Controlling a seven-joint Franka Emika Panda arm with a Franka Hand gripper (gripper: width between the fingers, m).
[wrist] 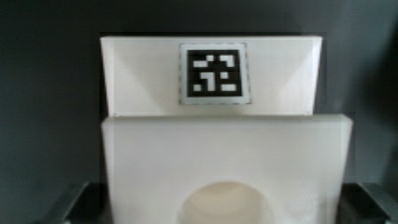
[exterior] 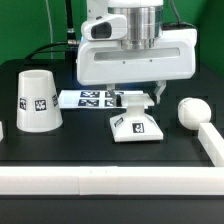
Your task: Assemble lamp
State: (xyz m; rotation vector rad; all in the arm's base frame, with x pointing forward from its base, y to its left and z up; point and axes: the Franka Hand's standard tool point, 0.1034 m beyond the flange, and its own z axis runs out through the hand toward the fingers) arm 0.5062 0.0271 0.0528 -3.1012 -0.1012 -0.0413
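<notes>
exterior view: lamp base at ctr of desk, under gripper w/ jaws apart, flanking it. we judge it light, stiff, slick plastic; grip flat side edges.

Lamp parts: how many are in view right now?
3. The shade stands at the exterior view's left, the base lies in the middle, and the bulb rests at the exterior view's right. None seems hidden.
</notes>
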